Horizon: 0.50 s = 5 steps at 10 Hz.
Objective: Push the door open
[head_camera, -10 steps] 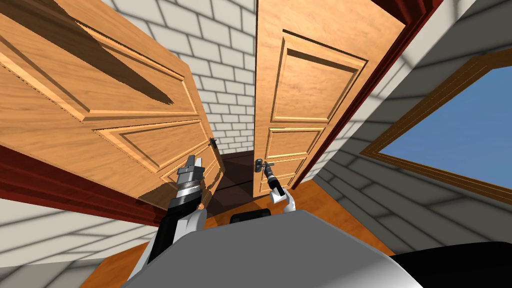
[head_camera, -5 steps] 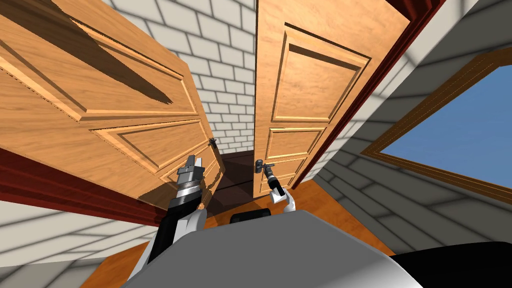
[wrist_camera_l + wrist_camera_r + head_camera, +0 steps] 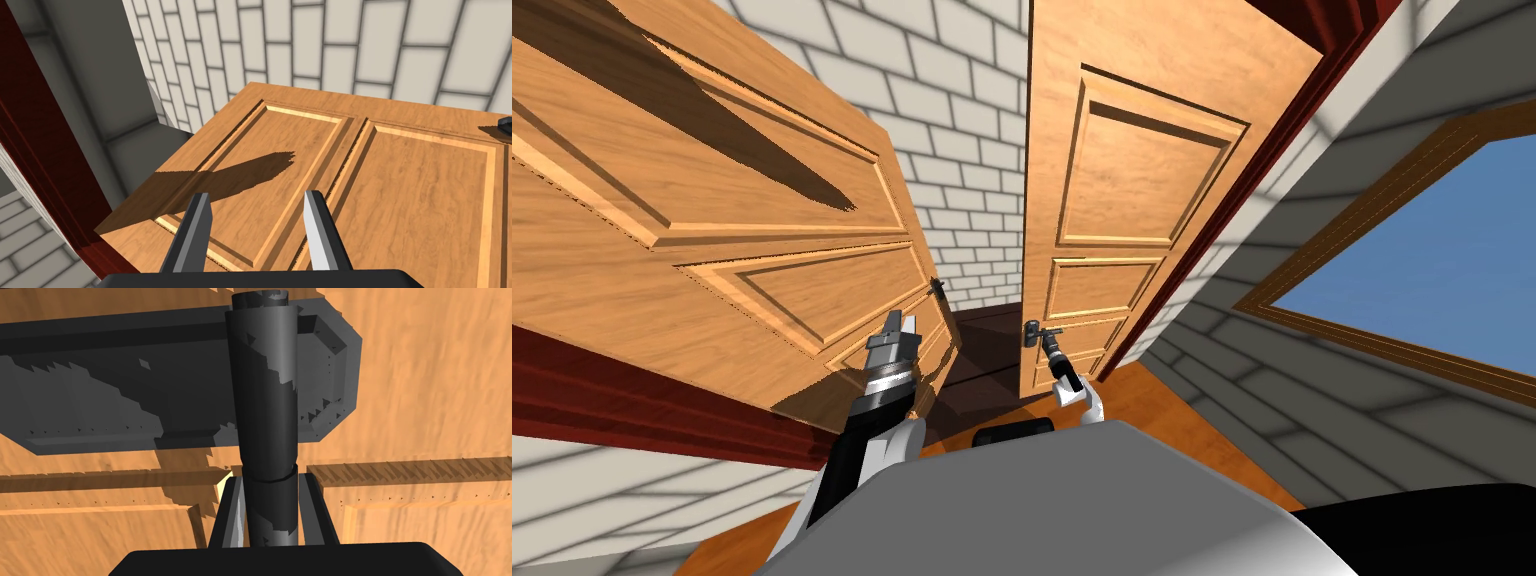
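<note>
Left door leaf (image 3: pixel 712 200): wood, panelled, the largest item, running from the upper left of the head frame down toward the centre and swung partly open. In the left wrist view the same leaf (image 3: pixel 350 175) lay ahead of the fingers with a dark shadow across its panels.

Right door leaf (image 3: pixel 1132 180): wood, panelled, upper centre to centre right of the head frame, also standing ajar. A gap between the two leaves showed the light brick wall (image 3: pixel 962 130) beyond.

Window (image 3: pixel 1432 260): wood-framed, blue pane, right of frame.

Dark red door frame (image 3: pixel 612 390): a band at lower left under the left leaf, and another strip along the right leaf's far edge.

Wooden floor (image 3: pixel 1172 410): lower centre right.

Left gripper (image 3: pixel 900 325): centre of frame, close to the left leaf's lower panels. Fingers apart with nothing between them (image 3: pixel 257 200). Contact with the leaf could not be told.

Right gripper (image 3: pixel 1053 352): just right of centre, at the right leaf's handle (image 3: pixel 1032 332). In the right wrist view its fingers (image 3: pixel 312 508) were closed against the sides of the dark round handle (image 3: pixel 265 413), which stood out from a dark backplate (image 3: pixel 125 388) on the wood.

Left leaf's handle (image 3: pixel 936 287): small, dark, on that leaf's free edge, apart from the left gripper.
</note>
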Available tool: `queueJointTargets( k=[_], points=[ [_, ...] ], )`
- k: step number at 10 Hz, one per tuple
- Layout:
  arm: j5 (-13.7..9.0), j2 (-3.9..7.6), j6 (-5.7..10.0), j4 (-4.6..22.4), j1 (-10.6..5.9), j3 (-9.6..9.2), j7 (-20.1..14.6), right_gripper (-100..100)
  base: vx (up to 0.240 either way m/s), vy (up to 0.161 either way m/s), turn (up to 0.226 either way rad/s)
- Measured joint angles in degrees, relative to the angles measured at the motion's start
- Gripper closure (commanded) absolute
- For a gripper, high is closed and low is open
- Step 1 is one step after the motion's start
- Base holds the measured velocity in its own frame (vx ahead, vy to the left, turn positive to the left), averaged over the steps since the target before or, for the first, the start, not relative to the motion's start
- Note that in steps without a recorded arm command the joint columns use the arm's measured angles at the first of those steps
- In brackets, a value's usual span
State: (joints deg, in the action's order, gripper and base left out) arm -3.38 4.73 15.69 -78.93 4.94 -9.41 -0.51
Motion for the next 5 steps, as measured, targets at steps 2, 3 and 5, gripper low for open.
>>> queueJointTargets(
  k=[2,3,5],
  points=[
    [0.0,0.00,0.62,0.8,-0.50,0.95,0.2,100,0.185,0.083,-0.044],
    [0.0,-0.14,0.57,0.8,-0.67,1.61,0.4,100,0.189,0.096,-0.075],
    [-0.1,-0.35,0.63,1.8,-1.76,3.30,0.8,100,0.176,0.082,-0.077]
  ],
)
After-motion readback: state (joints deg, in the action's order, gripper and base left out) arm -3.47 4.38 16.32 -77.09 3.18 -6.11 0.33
